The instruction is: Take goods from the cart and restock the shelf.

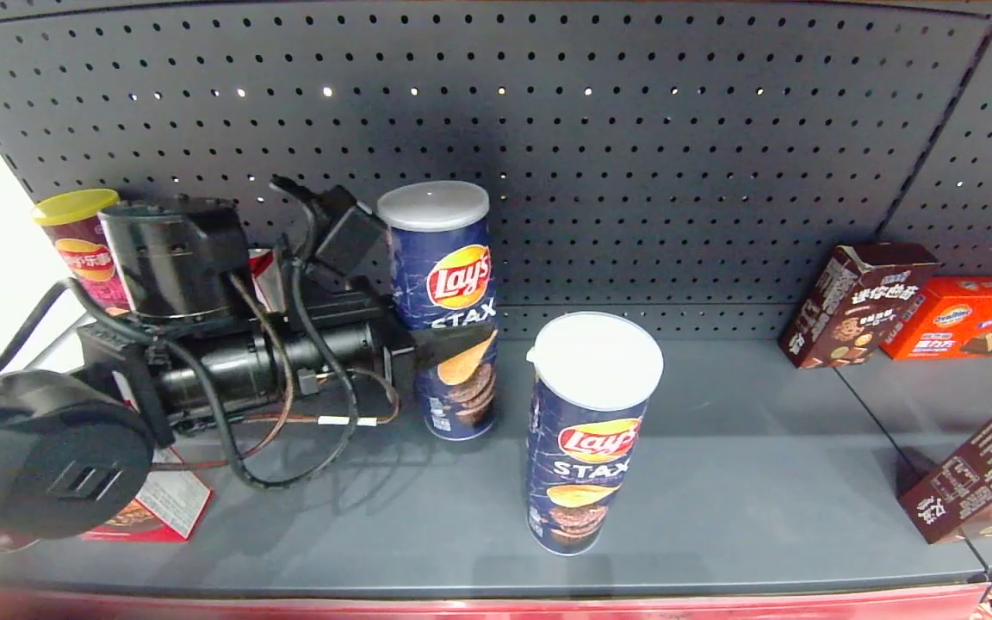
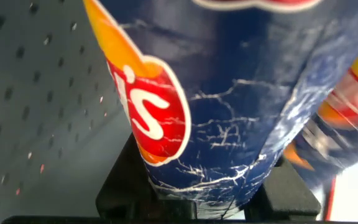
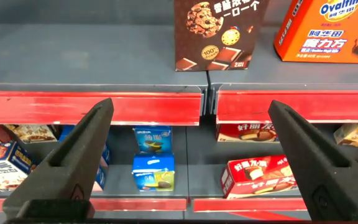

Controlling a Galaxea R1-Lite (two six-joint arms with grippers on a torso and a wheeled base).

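— Where is the can?
— The blue chip can (image 1: 440,284) is upright in the air above the grey shelf (image 1: 720,482), pinched at mid-height by the left gripper (image 1: 453,344). A second blue can (image 1: 586,430) stands apart, nearer the front edge.
— And the other arm?
— The right gripper (image 3: 190,106) is spread wide, holding nothing, facing red-edged lower shelves (image 3: 92,106) stocked with boxes.

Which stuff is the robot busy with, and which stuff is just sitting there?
Job: blue chip can, held upright in the left gripper; second blue chip can, standing on the shelf.
Just there: purple chip can; brown boxes; orange box.
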